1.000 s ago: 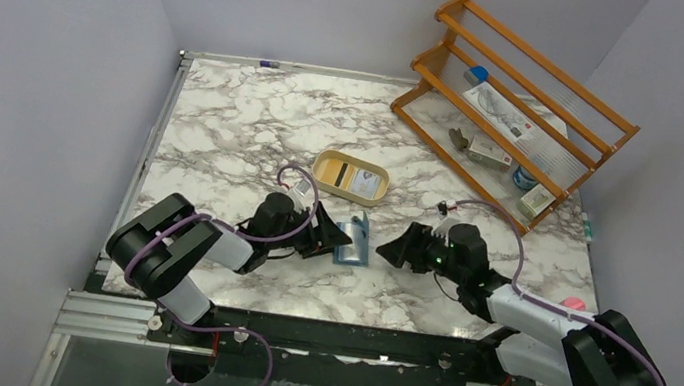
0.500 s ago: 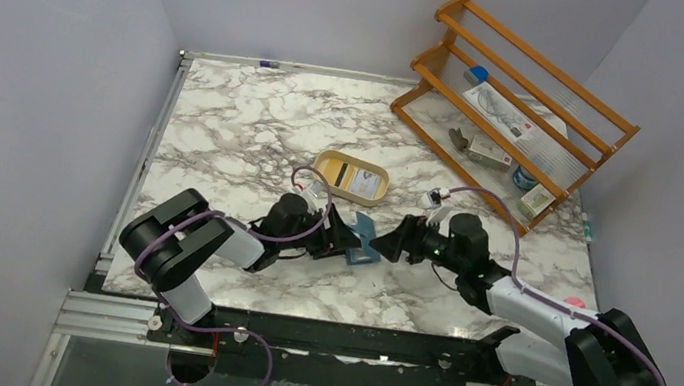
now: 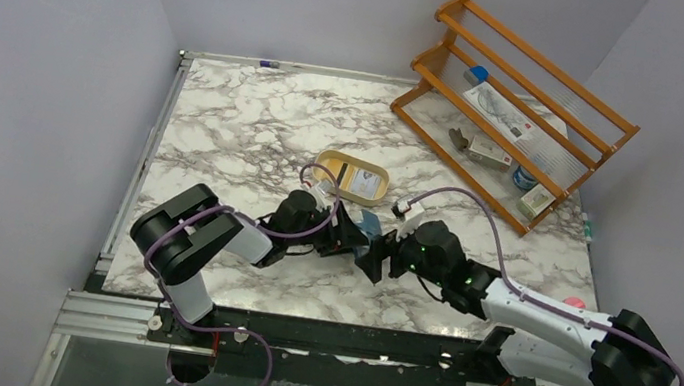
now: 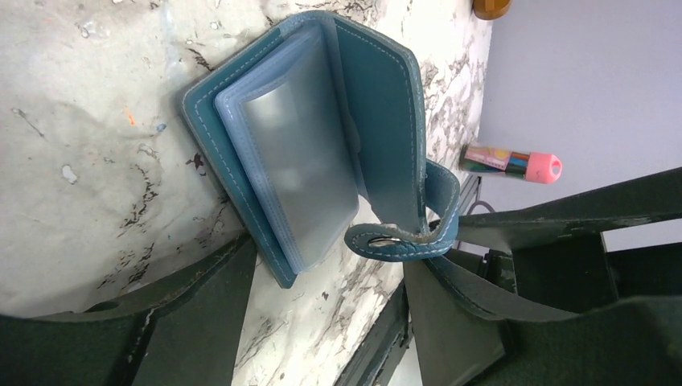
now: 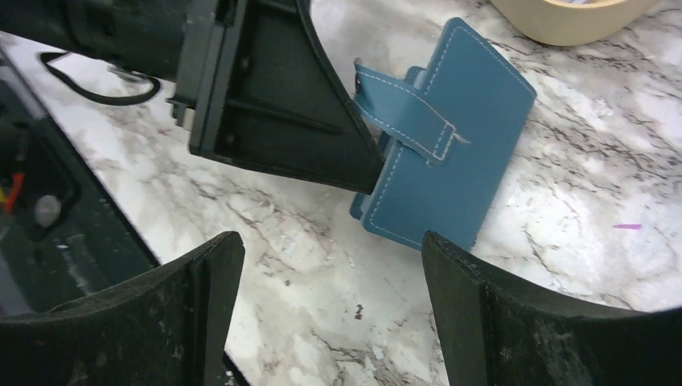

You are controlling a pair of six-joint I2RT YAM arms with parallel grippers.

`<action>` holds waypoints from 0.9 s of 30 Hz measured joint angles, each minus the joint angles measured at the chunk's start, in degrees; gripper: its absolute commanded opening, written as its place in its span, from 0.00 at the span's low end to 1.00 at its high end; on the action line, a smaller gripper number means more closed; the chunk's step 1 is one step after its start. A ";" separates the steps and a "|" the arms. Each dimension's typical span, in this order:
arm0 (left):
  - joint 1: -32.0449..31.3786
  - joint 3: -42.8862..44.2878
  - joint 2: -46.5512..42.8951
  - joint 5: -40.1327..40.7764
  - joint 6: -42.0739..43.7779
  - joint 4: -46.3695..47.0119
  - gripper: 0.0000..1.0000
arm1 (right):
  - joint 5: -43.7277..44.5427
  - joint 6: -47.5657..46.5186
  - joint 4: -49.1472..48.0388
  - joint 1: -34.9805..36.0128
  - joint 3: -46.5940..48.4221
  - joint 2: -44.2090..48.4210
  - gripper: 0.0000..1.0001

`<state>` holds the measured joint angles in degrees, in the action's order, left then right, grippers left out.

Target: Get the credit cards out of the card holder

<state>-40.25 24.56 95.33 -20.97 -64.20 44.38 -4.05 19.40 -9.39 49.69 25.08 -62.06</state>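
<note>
The card holder [image 4: 378, 121] is sitting tilted near the middle of the counter [image 3: 246, 129], just on the near-edge side of the tan dish [image 3: 327, 163]. The left gripper [image 3: 355, 236] is clamping it across its width, with one finger on the cover edge and the other at the snap strap [image 4: 402, 241]. The right gripper [image 5: 331, 241] is hovering at the outer cover, fingers wide apart and holding nothing.

Recommended: the right fingers should be reaching round to the open side, pinching an exposed card edge in the frosted sleeves [image 4: 289, 169] and drawing along the pocket while the left gripper is bracing. Whether any sleeve is holding a card cannot be told.
</note>
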 measured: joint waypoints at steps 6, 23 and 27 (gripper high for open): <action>0.00 0.76 0.50 -0.02 -0.02 -0.39 0.68 | 11.54 -3.15 3.19 4.59 2.23 -4.15 0.79; 0.00 2.86 2.40 -0.17 -0.02 -0.55 0.68 | 24.41 -6.78 2.56 6.62 7.02 -16.90 0.26; 0.02 2.97 2.40 -0.11 -0.11 -0.55 0.68 | 24.55 -7.04 1.73 6.62 7.89 -18.60 0.12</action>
<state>-40.23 27.53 97.73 -21.08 -64.31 43.83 20.49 12.36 -7.66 56.31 32.97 -80.66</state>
